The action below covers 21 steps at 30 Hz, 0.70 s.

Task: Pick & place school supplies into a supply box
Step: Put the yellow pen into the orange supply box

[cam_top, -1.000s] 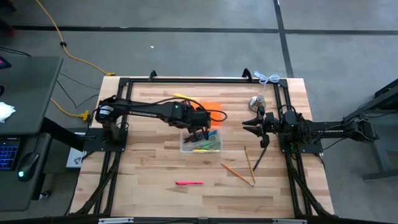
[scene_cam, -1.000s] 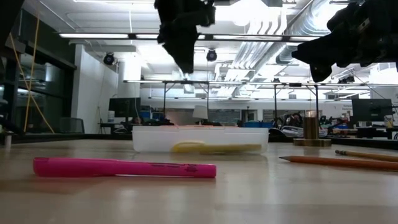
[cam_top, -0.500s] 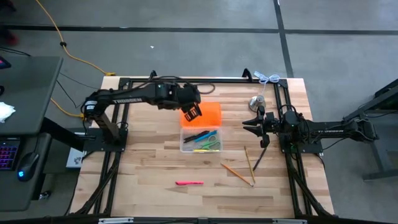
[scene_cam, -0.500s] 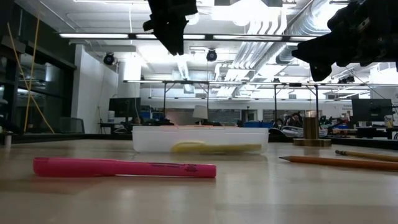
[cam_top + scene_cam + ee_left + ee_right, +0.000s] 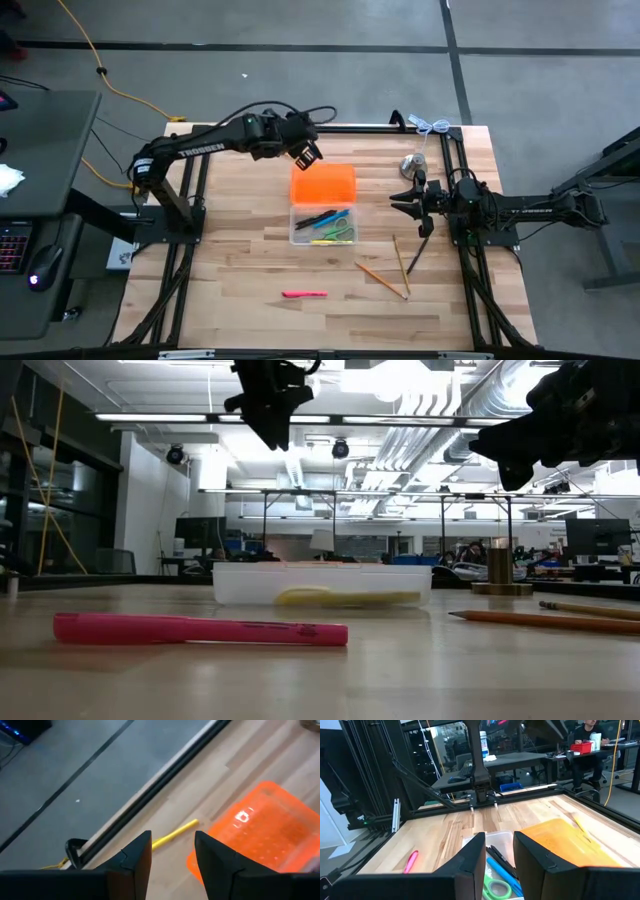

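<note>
Withdrawing from the supply box (image 5: 322,225), the left gripper (image 5: 307,154) now hovers near the table's far edge, beyond the orange lid (image 5: 323,183); a second ago it hung directly over the clear tray. Its fingers stand apart and carry nothing, which suggests a drop into the box has just been completed. In the left wrist view a yellow pencil (image 5: 172,834) lies just beside the lid's far edge, between the parted fingers, and is judged the likely next pick. The box already holds green-handled scissors (image 5: 340,230) with blue and yellow pens. Still outside it are a pink highlighter (image 5: 304,294) near the front of the table and the wooden pencils (image 5: 393,271) and a black pen (image 5: 414,257) on the right. The right gripper (image 5: 412,201) waits beside the silver bell (image 5: 410,165), unmoved, fingers slightly parted and empty.
</note>
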Motion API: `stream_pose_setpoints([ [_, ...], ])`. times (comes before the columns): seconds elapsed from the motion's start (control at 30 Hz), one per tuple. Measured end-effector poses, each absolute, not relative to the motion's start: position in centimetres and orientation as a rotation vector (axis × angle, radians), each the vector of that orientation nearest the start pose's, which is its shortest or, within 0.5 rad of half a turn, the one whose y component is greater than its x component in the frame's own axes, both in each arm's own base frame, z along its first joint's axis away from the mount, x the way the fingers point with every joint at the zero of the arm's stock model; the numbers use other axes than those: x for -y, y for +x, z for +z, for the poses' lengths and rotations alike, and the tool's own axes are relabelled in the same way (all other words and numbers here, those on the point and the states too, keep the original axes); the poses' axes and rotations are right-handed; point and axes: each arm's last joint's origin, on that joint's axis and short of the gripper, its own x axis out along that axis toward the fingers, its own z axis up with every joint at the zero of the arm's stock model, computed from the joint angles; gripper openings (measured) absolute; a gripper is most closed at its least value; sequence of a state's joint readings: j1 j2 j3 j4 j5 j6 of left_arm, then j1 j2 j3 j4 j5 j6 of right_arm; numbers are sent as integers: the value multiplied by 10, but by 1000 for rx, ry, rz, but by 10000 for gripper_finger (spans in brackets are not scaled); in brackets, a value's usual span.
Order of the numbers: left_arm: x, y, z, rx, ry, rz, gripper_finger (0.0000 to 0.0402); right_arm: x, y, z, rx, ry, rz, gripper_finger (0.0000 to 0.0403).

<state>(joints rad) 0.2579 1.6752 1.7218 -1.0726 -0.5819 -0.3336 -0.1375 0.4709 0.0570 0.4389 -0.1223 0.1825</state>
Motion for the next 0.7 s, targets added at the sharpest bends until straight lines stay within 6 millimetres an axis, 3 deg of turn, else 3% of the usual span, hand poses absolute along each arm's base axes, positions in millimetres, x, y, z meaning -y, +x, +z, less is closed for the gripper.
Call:
stream_pose_setpoints([
  [0.3, -129, 312, 358, -959, -113, 890, 179, 14, 129, 182, 26, 179, -13, 78],
  [0.7, -178, 290, 356, -1034, -146, 672, 179, 14, 129, 182, 26, 172, -13, 78],
])
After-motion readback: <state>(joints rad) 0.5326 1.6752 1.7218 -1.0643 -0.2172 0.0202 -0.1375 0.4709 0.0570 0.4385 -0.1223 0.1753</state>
